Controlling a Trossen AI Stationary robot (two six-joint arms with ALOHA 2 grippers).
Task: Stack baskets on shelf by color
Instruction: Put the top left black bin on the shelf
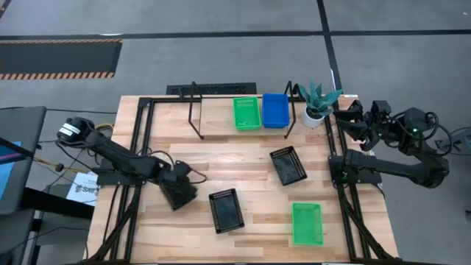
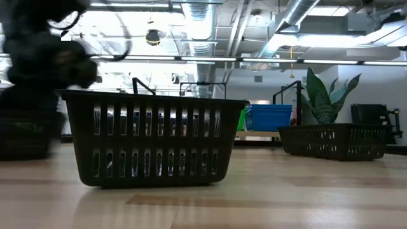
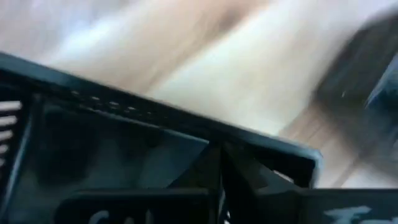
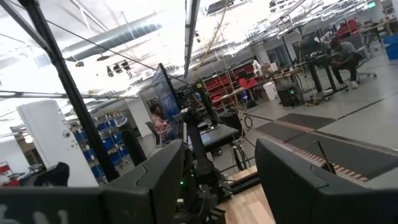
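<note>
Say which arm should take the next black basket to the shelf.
Left. Its gripper is already down at a black basket, jaws shut on its rim. The right gripper is parked off the table's far right edge, jaws open, pointing in across the table.

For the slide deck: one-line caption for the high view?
Left tool shut on a black perforated plastic basket; green and blue baskets on the light-wood shelf.
</note>
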